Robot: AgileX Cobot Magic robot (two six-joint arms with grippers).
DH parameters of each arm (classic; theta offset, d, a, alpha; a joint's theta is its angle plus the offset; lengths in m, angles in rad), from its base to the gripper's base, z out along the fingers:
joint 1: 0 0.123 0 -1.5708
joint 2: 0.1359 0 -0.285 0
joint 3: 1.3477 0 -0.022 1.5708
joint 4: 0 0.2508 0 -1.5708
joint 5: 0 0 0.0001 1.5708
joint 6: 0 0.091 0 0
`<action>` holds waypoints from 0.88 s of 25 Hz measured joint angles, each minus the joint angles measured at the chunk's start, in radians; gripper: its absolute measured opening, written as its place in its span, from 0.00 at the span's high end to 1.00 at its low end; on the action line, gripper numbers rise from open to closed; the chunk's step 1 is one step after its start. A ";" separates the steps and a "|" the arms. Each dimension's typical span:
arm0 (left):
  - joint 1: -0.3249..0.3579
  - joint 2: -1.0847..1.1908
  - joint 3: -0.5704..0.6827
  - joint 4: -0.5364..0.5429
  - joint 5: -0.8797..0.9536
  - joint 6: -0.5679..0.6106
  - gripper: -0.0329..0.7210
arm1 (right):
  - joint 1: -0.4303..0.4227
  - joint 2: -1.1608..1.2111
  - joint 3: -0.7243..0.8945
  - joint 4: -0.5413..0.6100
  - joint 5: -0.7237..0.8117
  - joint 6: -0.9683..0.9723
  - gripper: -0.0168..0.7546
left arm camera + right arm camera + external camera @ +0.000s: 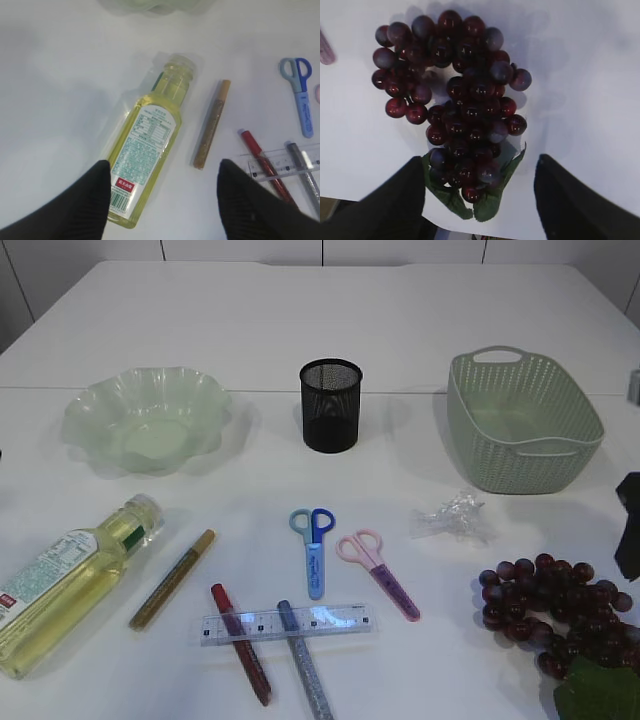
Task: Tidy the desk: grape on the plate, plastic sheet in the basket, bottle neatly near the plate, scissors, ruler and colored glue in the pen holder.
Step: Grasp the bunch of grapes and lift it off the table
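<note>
My left gripper (162, 200) hangs with jaws spread, gripping nothing, above the base end of the clear plastic bottle of yellow liquid (148, 137). My right gripper (479, 200) also gapes unladen over the dark red grape bunch with green leaves (454, 95). Taking the black mesh pen holder (330, 405) as landmark: the bottle lies flat front-left of it near the table's left edge, the grapes front-right, leaves at the table's front edge. Bare white tabletop (330, 310) stretches behind the holder.
</note>
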 joint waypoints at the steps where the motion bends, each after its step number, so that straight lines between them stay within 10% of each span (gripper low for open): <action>1: 0.000 0.022 -0.018 -0.001 0.014 0.004 0.31 | 0.000 0.025 0.000 0.002 -0.002 -0.013 0.27; 22: 0.000 0.055 -0.042 -0.003 0.018 0.015 0.31 | 0.002 0.324 -0.004 0.037 -0.174 -0.143 0.18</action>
